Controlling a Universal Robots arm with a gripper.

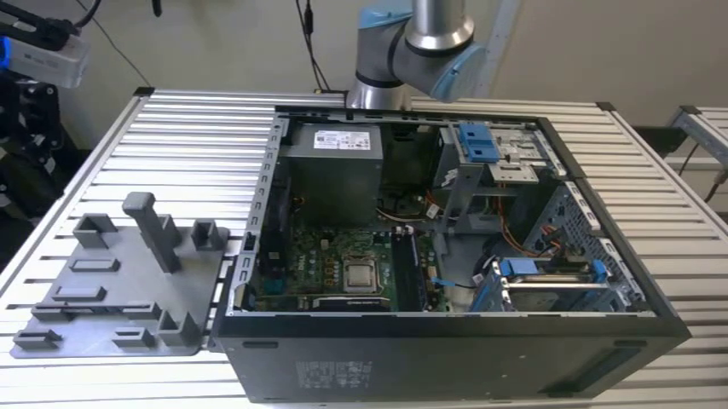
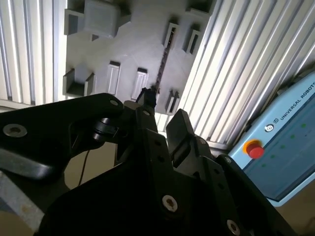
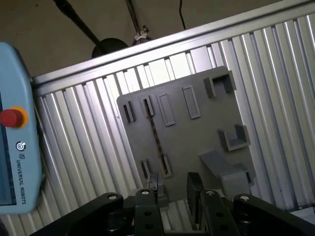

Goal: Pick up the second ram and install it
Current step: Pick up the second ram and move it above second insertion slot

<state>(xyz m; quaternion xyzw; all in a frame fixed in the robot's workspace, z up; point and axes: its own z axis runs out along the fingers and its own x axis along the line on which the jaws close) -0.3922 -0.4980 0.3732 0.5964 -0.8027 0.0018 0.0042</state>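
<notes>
The slatted metal table (image 1: 170, 128) carries the open computer case (image 1: 455, 358). The grey holder plate (image 1: 125, 281) lies just beside the case, on the exterior view's left. I hang above that plate. My pincer (image 3: 172, 186) is open: its two fingers stand apart with nothing between them. In the first wrist view, the second ram (image 3: 156, 140) stands on edge in the plate's slots, below my fingers and apart from them.
</notes>
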